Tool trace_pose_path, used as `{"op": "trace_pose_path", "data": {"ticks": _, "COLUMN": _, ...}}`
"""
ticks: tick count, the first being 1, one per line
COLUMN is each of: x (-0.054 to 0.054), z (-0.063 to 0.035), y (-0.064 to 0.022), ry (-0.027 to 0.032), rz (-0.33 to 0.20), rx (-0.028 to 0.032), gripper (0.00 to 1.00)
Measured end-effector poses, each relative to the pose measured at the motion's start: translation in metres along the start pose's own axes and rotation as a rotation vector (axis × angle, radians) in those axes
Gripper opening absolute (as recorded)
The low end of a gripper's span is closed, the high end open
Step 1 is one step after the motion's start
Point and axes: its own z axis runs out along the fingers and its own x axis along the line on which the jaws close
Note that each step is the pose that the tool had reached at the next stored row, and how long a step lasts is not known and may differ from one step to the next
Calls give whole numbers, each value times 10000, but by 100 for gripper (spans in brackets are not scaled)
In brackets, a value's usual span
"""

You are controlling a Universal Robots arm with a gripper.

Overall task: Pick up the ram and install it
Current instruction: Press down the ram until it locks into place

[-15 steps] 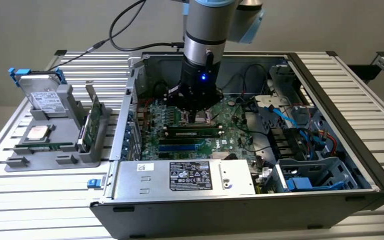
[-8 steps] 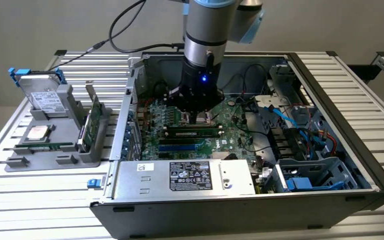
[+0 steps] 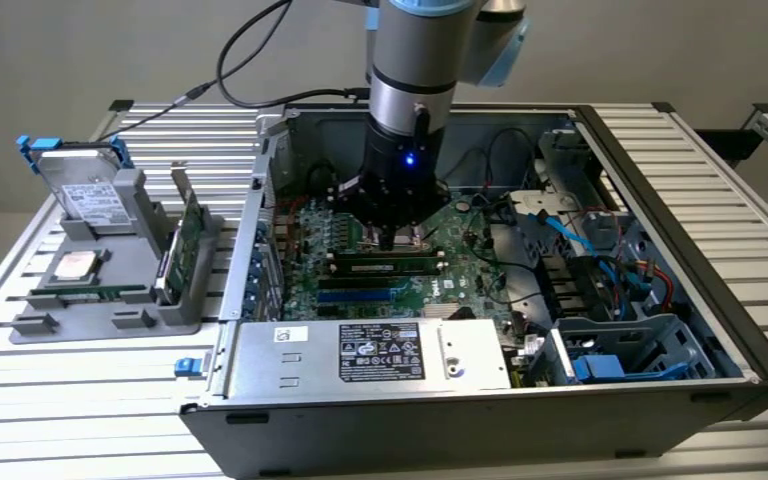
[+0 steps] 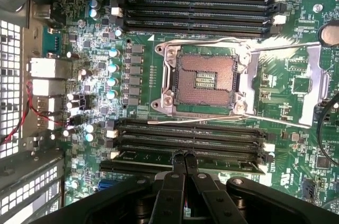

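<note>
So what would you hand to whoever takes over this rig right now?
Gripper: shut, holding nothing, inside the open PC case, tips down on the motherboard's memory slots.
Ram: standing in a slot right under the fingertips; they seem to be touching its top edge.
Done: ram picked up and brought to its slot.
Open: cannot tell whether it is fully seated or its latches are closed.
Also: a similar green stick lies in the grey holder on the exterior view's left.

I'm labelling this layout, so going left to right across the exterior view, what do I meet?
Hard drive in the grey holder tray → upright green card → power supply label → blue drive cage → the case's right wall.
</note>
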Motion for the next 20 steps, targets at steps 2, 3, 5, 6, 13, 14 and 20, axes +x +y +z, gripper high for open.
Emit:
{"op": "trace_pose_path", "data": {"ticks": 2, "x": 0, "z": -7, "y": -9, "ry": -5, "rz": 23, "rx": 0, "gripper": 10}}
{"op": "trace_pose_path", "data": {"ticks": 3, "x": 0, "z": -9, "y": -11, "ry": -10, "rz": 44, "rx": -1, "gripper": 10}}
{"op": "trace_pose_path", "data": {"ticks": 5, "x": -1, "z": -14, "y": -12, "ry": -23, "rz": 107, "rx": -8, "gripper": 10}}
{"op": "trace_pose_path", "data": {"ticks": 6, "x": -1, "z": -17, "y": -12, "ry": -31, "rz": 147, "rx": -11, "gripper": 10}}
{"op": "trace_pose_path", "data": {"ticks": 13, "x": -1, "z": -30, "y": -13, "ry": -86, "rz": 461, "rx": -43, "gripper": 10}}
{"op": "trace_pose_path", "data": {"ticks": 14, "x": -1, "z": -32, "y": -13, "ry": -90, "rz": 505, "rx": -70, "gripper": 10}}
{"op": "trace_pose_path", "data": {"ticks": 20, "x": -1, "z": -32, "y": -15, "ry": -89, "rz": 515, "rx": -114, "gripper": 10}}
